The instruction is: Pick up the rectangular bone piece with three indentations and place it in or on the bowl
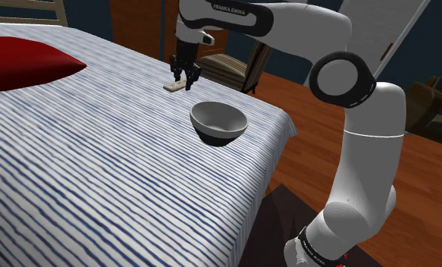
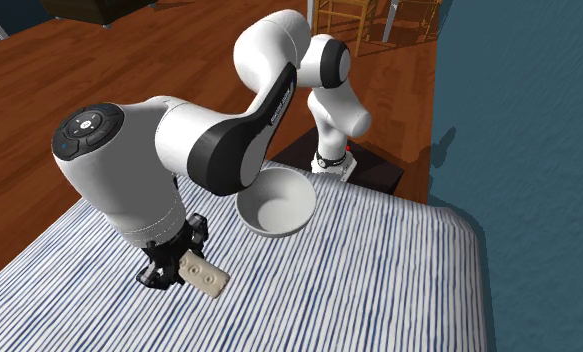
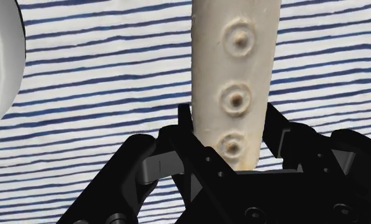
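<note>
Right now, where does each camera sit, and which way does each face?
Shoulder view: beside the stand, looking down over the striped cloth at the bowl; the arm shows.
Second exterior view: across the cloth, facing back toward the stand; arm and tool show.
Wrist view: on the hand, looking along the tool at the bone piece; its fingers show.
All three share the bone piece and bowl.

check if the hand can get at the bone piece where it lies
Looks like yes: the hand is right at the bone piece, its fingers against both long sides, and nothing stands in the way.
</note>
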